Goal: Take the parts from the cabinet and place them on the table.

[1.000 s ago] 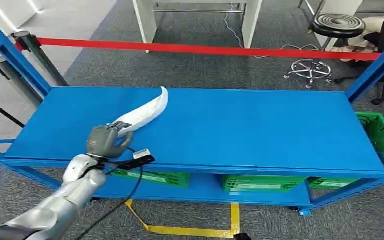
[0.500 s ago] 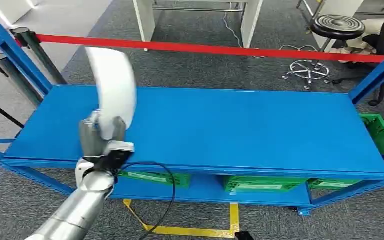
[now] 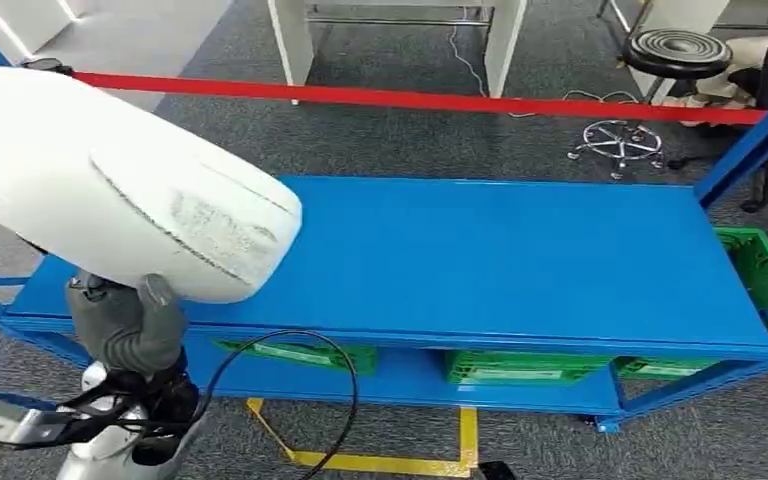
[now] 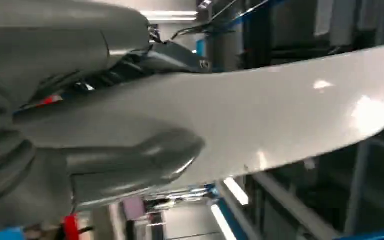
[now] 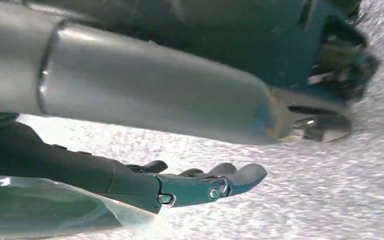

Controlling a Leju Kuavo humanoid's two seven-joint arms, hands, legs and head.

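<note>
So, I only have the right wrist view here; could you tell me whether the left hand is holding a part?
Observer: Yes. In the head view the left hand holds a white curved part up close to the camera, above the blue shelf.
Operator: Thank you. How does the grip look?
Observer: In the left wrist view the thumb lies flat against the part's smooth white surface, and the part's long end sticks out well past the hand.
Operator: And is anything stored under that shelf?
Observer: Green bins stand on the lower level.
</note>
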